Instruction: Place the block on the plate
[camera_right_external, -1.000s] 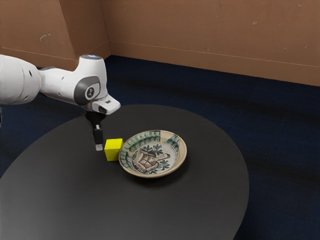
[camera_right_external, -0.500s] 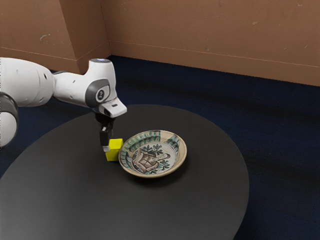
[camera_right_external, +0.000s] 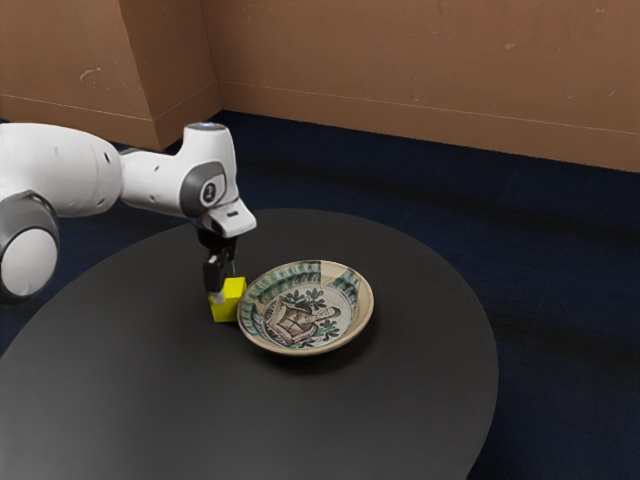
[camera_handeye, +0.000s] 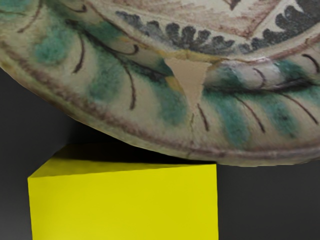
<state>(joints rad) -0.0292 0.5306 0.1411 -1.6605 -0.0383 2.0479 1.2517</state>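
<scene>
On my exterior view, the white arm (camera_right_external: 150, 180) came in from the left edge, its hand end bent down over the table just left of the frame's centre. The black gripper (camera_right_external: 219, 285) pointed downward at the yellow block (camera_right_external: 229, 304), overlapping its upper left part as I saw it. I couldn't tell from my feeds whether the gripper was closed on the block or loose around it.

The block sat on the round black table (camera_right_external: 400, 400), left of centre in the exterior view, and was not on the plate (camera_right_external: 305, 310). The plate lay just beside it, nearer the middle of the frame, with its patterned inside facing up. I could make out green leaves around a brownish figure, and green strokes along the sloping side.

My wrist view gave me the block close up, flat-faced and plain yellow, with a dark shadow along its edge next to the plate. The plate's rim passed right by that edge, but I couldn't tell whether the two touched. A plain tan wedge broke the painted pattern near the rim.

Behind the table I had dark blue floor (camera_right_external: 540, 250), and brown wall (camera_right_external: 420, 70) across the top of the exterior frame.
</scene>
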